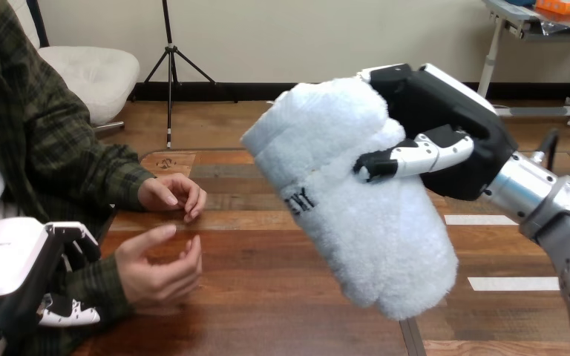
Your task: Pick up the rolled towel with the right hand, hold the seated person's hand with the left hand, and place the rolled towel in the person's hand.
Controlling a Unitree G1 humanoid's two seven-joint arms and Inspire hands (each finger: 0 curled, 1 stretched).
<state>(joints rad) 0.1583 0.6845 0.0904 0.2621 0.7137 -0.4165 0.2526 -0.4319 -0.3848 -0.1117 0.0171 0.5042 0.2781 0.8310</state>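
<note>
At the left, the robot's left hand (11, 267) is partly open beside the person's wrist (107, 285). The person's hand (156, 271) is half open over the bench (267, 297). Further right, the right hand (445, 126) grasps the white rolled towel (356, 215), with its thumb clamped across the front. The towel is raised and slants down below the thumb, well apart from the person's hand.

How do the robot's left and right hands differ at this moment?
The right hand is raised above the table, while the left hand sits low at the table's near left side. The right hand's fingers curl round the rolled towel. The left hand's fingers and thumb stand apart beside the person's sleeved wrist. Only the right hand is shut on something.
</note>
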